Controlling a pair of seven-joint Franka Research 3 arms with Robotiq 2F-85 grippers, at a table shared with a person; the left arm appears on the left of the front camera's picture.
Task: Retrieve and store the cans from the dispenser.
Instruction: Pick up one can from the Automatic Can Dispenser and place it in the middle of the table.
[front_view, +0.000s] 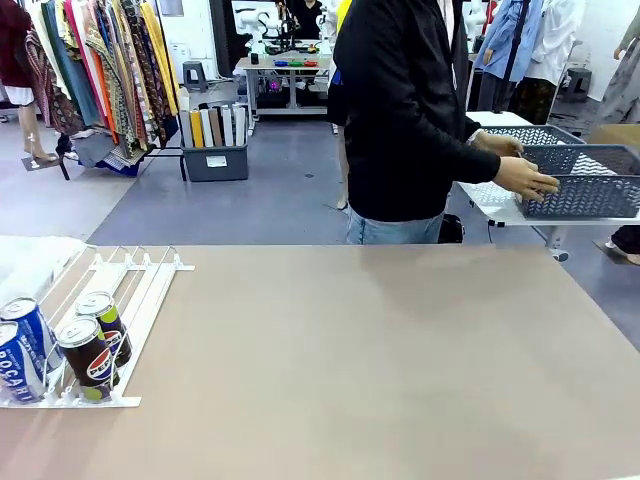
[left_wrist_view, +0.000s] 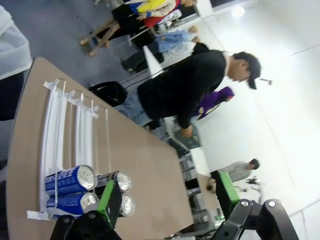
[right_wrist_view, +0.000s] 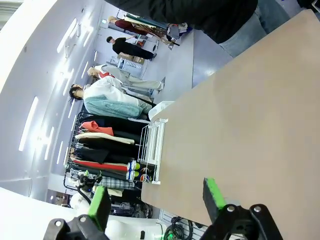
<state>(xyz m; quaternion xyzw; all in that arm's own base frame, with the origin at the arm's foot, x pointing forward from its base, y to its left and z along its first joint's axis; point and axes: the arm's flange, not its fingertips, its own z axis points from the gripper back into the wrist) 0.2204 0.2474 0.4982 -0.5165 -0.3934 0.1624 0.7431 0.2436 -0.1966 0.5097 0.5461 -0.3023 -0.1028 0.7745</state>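
Front view, Pocari cans, Pepsi cans in dispenser, left gripper released, right gripper released.

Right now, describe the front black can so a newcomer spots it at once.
Find the white sloped rail dispenser at the tan table's left edge. At its low near end, right of two blue cans, lies the slim black silver-topped can, ahead of a second black one.
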